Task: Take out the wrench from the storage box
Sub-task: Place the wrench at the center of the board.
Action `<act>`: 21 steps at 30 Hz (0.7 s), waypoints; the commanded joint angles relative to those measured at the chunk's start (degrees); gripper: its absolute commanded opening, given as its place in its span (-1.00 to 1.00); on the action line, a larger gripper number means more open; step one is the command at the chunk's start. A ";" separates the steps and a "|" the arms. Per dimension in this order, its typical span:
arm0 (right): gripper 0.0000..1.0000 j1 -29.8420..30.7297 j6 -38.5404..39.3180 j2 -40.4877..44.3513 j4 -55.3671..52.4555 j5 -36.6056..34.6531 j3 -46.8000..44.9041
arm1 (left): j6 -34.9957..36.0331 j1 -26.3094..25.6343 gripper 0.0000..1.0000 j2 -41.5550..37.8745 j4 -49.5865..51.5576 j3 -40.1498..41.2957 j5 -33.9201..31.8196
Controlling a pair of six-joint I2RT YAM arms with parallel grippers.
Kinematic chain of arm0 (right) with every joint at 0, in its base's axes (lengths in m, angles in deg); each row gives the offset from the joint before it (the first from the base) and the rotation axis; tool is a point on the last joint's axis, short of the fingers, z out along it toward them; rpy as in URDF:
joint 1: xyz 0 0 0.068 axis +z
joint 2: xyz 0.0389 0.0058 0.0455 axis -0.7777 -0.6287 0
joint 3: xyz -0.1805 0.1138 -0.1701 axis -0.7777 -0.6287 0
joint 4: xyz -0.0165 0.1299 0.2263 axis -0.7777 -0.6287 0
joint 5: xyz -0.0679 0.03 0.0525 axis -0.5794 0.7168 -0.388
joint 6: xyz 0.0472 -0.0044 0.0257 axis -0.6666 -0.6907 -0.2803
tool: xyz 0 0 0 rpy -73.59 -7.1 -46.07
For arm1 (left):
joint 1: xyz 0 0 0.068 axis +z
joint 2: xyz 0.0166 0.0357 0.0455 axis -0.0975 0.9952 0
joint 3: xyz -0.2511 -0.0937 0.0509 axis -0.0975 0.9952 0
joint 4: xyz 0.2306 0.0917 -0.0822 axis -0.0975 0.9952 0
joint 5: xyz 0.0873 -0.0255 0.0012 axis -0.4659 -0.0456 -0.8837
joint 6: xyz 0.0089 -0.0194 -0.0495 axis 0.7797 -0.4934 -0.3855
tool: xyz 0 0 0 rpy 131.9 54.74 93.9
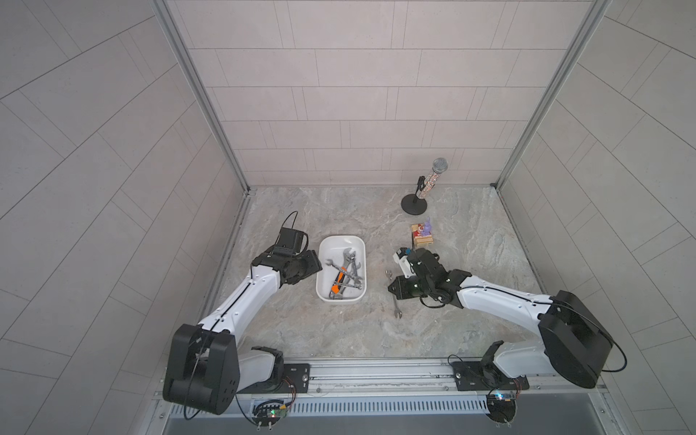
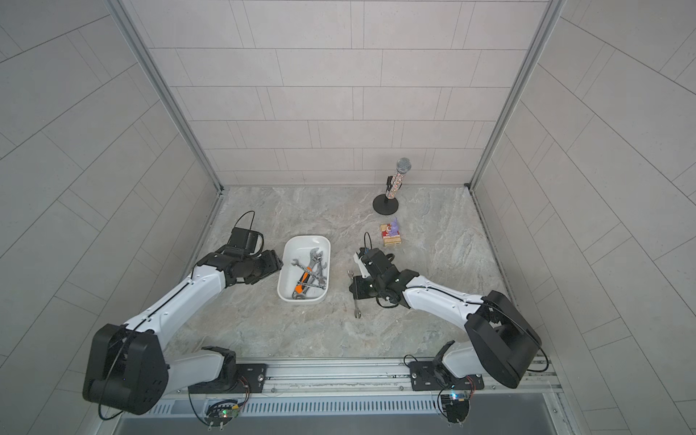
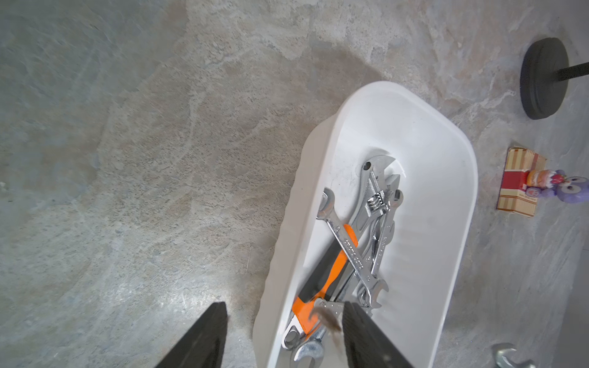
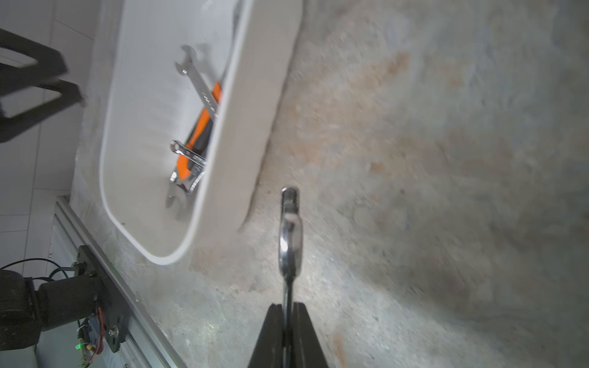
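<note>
Marbled grey desk (image 1: 339,331) enclosed by pale tiled walls (image 1: 357,94). Toward the far right corner, a glittery microphone (image 1: 433,177) leans in a stand with a round black base (image 1: 414,205). Nearer lies a red-and-tan box (image 1: 421,241), with a purple figurine (image 1: 428,226) at its edge.

Left arm (image 1: 241,297), right arm (image 1: 501,301): same build. White moulded shells, small dark screws along the edges, a thin black cable (image 1: 231,304) laid in a groove running back from the fingers.

Left gripper (image 3: 283,306): fingers (image 3: 204,337) matt black, flat, wedge-tapered. Right gripper (image 4: 287,306): alike.

Just behind the left fingers: black camera box (image 1: 290,239) with a looped black lead.

Farthest from the fingers: big rounded black joint housing (image 1: 201,369), small holes in its face; black base plate (image 1: 297,376); circuit board (image 1: 273,414), red-and-black wires, green light.
</note>
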 commanded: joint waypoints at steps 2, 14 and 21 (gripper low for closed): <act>-1.00 0.15 -5.12 -1.96 6.72 0.67 1.05 | -0.60 -0.20 0.28 -0.53 -1.30 -0.39 2.11; -0.98 0.15 -10.54 -10.87 11.29 0.95 -1.32 | -0.98 -0.18 0.30 -2.32 -2.39 0.50 4.69; -0.79 0.35 -9.23 -11.11 6.56 0.69 -0.90 | -1.02 -0.18 0.31 -2.52 -2.61 0.67 5.61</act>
